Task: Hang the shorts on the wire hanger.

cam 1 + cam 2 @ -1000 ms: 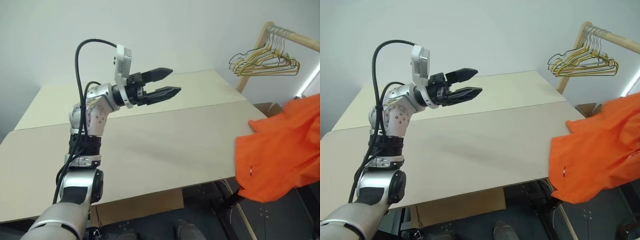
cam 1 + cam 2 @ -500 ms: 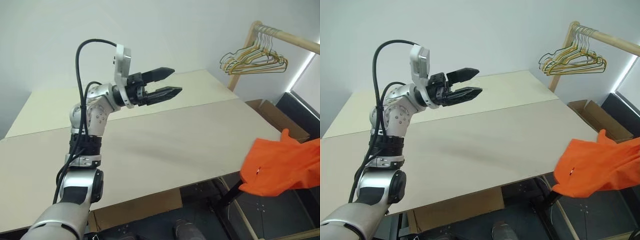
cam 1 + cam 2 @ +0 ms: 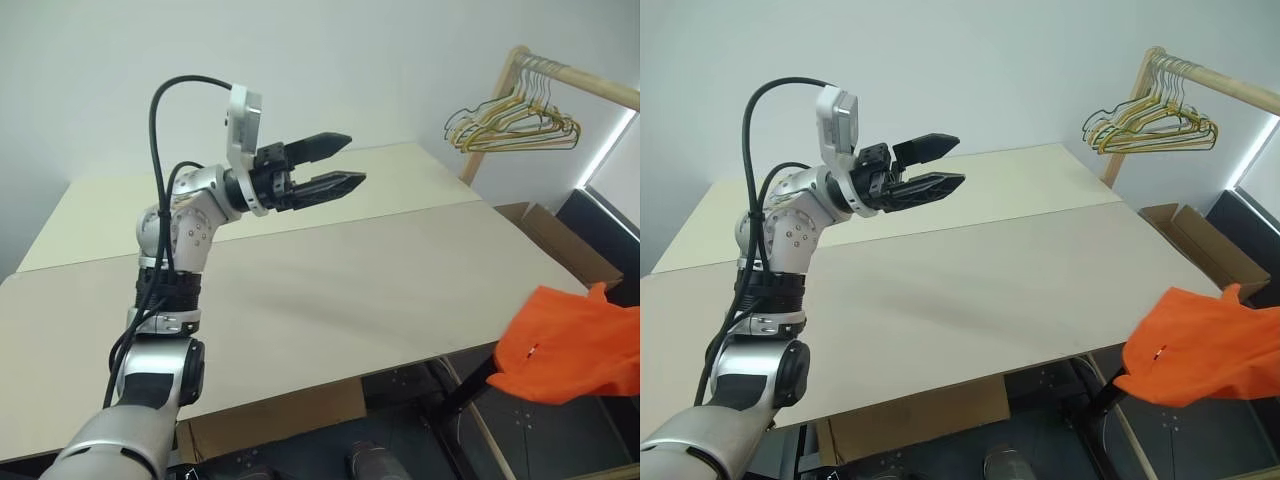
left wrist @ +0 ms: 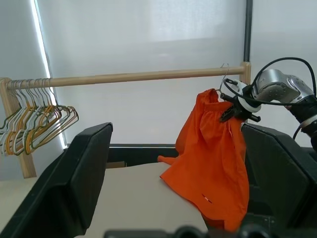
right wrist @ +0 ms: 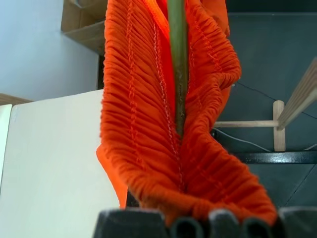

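A plain test room or lab: bare white walls, a pale worktop [image 3: 330, 290], a wooden clothes rail [image 3: 560, 72] with wire hangers [image 3: 510, 125] far right, cardboard boxes [image 3: 555, 245] on the floor.

Orange shorts against pale surroundings

The shorts [image 4: 213, 163] are bright orange, with a small white tag and a ribbed, gathered waistband; the wire hanger [image 5: 178, 64] running through it is dull olive. The desk [image 3: 330, 290] is plain pale beige. The bunched hangers [image 3: 515, 125] are gold and pale on a light wooden rack [image 4: 133, 77]. The left tool [image 3: 335, 165] is black.
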`<state>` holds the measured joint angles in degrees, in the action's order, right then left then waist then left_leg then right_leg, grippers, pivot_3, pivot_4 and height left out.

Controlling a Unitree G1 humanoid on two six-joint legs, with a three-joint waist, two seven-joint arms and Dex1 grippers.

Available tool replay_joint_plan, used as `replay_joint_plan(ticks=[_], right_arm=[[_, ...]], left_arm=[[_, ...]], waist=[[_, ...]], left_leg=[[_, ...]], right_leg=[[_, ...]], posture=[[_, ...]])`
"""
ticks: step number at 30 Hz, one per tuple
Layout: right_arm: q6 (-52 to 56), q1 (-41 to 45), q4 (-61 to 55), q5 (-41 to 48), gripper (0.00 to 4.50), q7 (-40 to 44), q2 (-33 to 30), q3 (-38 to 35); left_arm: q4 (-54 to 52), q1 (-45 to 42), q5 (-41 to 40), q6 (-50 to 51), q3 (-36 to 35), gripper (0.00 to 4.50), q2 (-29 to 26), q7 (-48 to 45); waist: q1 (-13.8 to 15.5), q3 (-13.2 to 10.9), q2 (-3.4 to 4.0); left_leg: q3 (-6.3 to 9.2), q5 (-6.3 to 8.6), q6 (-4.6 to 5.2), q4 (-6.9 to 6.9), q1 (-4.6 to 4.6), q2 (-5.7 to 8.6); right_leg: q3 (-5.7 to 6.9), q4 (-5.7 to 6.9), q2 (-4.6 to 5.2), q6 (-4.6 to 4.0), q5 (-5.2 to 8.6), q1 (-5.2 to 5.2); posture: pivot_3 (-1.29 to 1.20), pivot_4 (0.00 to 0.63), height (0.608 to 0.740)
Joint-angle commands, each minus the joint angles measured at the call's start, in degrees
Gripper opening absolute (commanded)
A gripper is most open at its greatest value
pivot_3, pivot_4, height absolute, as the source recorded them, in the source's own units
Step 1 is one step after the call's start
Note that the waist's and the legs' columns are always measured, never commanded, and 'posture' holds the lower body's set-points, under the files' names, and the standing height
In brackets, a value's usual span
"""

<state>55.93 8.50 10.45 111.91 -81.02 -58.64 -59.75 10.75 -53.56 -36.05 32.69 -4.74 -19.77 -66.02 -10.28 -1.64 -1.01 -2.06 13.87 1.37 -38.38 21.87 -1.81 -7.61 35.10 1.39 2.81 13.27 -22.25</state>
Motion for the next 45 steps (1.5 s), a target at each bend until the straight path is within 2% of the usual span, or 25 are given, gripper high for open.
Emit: replay_joint_plan(ticks=[1, 10, 18, 25, 32, 38, 39, 43, 45], right_arm=[[-2.06, -0.32, 0.0, 1.09, 0.0, -0.3, -0.2, -1.06], [-4.2, -3.8, 3.81, 0.78, 0.0, 1.93, -1.85, -2.37], [-2.21, -4.31, 10.65, -4.68, 0.0, 9.18, -6.17, -0.42], [-1.22, -5.12, 8.32, -5.52, 0.0, 9.82, -5.03, 0.3], [0.21, -6.98, 3.78, -10.11, 2.08, 10.8, -7.12, 0.02], [1.49, -8.28, -4.66, -16.01, 4.32, 9.89, -8.4, 0.55], [1.74, -8.33, -6.18, -17.04, 4.46, 9.87, -8.55, 0.78], [2.53, -8.34, -10.32, -21.42, 4.46, 9.93, -8.61, 2.11], [3.29, -9.16, -14.23, -26.94, 4.46, 9.8, -9.45, 3.94]], left_arm=[[-2.04, -0.42, -0.93, -0.14, -0.11, 4.49, -0.44, 0.2], [-2.54, 0.0, -1.28, 0.26, 0.2, 4.49, -0.76, -0.17], [-1.51, -0.88, -0.83, -0.62, 0.77, 4.49, -0.66, -1.22], [-2.01, -0.36, -0.93, -0.7, 0.69, 4.49, -0.8, -1.17], [-2.24, -0.28, -1.02, -0.55, 0.61, 4.5, -0.87, -1.01], [-1.88, -0.48, -0.88, -0.64, 0.68, 4.5, -0.98, -1.18], [-1.85, -0.51, -0.87, -0.61, 0.71, 4.5, -0.99, -1.21], [-1.53, -0.8, -0.86, -0.52, 0.75, 4.5, -1.11, -1.47], [-1.33, -1.0, -0.81, -0.52, 0.78, 4.5, -1.12, -1.56]], waist=[[0.0, 0.0, 0.0], [0.4, -0.03, -0.09], [0.02, -0.03, -0.13], [-0.11, -0.04, -0.15], [-0.11, -0.03, -0.11], [-0.11, 0.02, -0.01], [-0.1, 0.04, 0.04], [-0.19, 0.04, 0.06], [-0.21, 0.04, 0.06]], left_leg=[[0.0, 0.0, 0.0, 0.0, 0.04, 0.02], [0.0, 0.0, 0.0, 0.07, 0.11, 0.11], [-0.07, 0.0, 0.0, 0.09, 0.06, 0.13], [-0.15, 0.0, 0.0, 0.09, 0.03, 0.16], [-0.23, 0.01, 0.01, 0.1, 0.03, 0.22], [-0.25, 0.01, 0.01, 0.11, 0.0, 0.25], [-0.25, 0.01, 0.01, 0.11, -0.01, 0.25], [-0.26, 0.01, 0.0, 0.12, -0.08, 0.24], [-0.26, 0.01, 0.0, 0.12, -0.09, 0.24]], right_leg=[[-0.05, -0.05, 0.0, 0.03, -0.02, 0.0], [-0.22, -0.13, 0.01, 0.16, 0.03, 0.0], [-0.39, -0.13, -0.02, 0.16, 0.03, 0.0], [-0.64, -0.13, -0.06, 0.23, 0.03, 0.0], [-0.84, -0.14, -0.03, 0.35, 0.06, -0.02], [-1.01, -0.14, -0.03, 0.41, 0.07, -0.03], [-1.02, -0.13, -0.03, 0.42, 0.07, -0.03], [-1.07, -0.12, -0.05, 0.42, 0.07, -0.03], [-1.1, -0.12, -0.04, 0.42, 0.07, -0.03]], posture=[[-0.11, 0.0, 0.74], [-0.12, 0.0, 0.74], [-0.12, 0.0, 0.74], [-0.12, 0.0, 0.74], [-0.12, 0.0, 0.74], [-0.12, 0.0, 0.74], [-0.12, 0.0, 0.74], [-0.12, 0.0, 0.74], [-0.12, 0.0, 0.74]])
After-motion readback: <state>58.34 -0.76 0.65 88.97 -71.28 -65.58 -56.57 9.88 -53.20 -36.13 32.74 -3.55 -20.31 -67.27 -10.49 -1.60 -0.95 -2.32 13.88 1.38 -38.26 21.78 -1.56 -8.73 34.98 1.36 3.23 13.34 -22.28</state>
